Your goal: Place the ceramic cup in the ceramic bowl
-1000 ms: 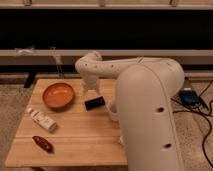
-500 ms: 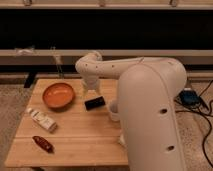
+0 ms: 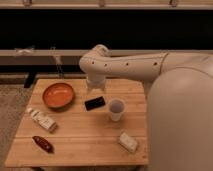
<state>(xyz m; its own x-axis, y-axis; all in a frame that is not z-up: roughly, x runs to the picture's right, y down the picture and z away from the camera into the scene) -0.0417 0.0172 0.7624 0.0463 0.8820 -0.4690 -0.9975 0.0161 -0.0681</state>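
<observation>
The ceramic cup [image 3: 116, 109], small, white and glossy, stands upright on the wooden table [image 3: 80, 130], right of centre. The ceramic bowl [image 3: 58, 95], wide and orange with a darker rim, sits at the table's back left with nothing in it. My gripper [image 3: 95, 86] hangs from the white arm over the back of the table, between bowl and cup. It points down just behind a small black blocky object [image 3: 95, 103]. Its jaws stand open and hold nothing. The cup is a short way to the gripper's front right, not touching it.
A white rectangular packet [image 3: 42, 120] lies at the left and another [image 3: 128, 142] near the front right edge. A dark red elongated item [image 3: 43, 144] lies at the front left. My large white body [image 3: 180, 120] fills the right side.
</observation>
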